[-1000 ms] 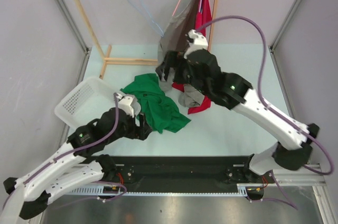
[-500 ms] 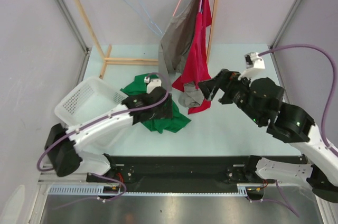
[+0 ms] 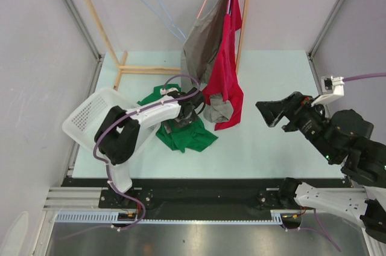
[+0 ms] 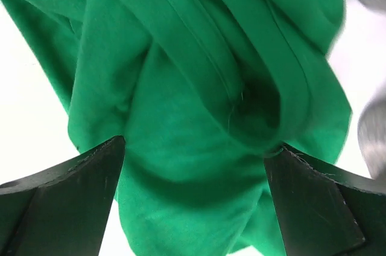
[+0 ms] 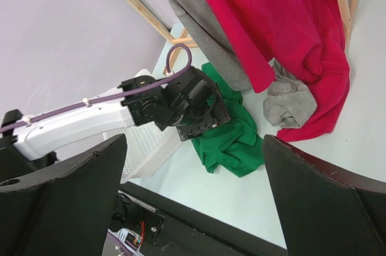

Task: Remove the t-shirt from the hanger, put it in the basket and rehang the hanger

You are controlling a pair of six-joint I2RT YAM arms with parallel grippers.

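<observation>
A green t-shirt (image 3: 184, 135) lies crumpled on the table, off any hanger. My left gripper (image 3: 186, 113) is open just above it. In the left wrist view the green cloth (image 4: 199, 117) fills the frame between the spread fingers (image 4: 60, 201). A red t-shirt (image 3: 227, 57) and a grey t-shirt (image 3: 202, 41) hang from hangers on the wooden rack (image 3: 244, 8), their hems bunched on the table. An empty blue hanger (image 3: 154, 2) hangs to their left. My right gripper (image 3: 270, 113) is open and empty, held in the air right of the rack.
A white perforated basket (image 3: 90, 114) sits at the table's left edge, and shows in the right wrist view (image 5: 148, 147). The rack's wooden base (image 3: 142, 70) lies along the back left. The right wrist view shows the red shirt (image 5: 283, 38), the green shirt (image 5: 238, 138) and the left arm (image 5: 90, 120).
My right arm has pulled back from the hanging shirts to the right side. My left arm has swung in from the front left and now sits over the green t-shirt.
</observation>
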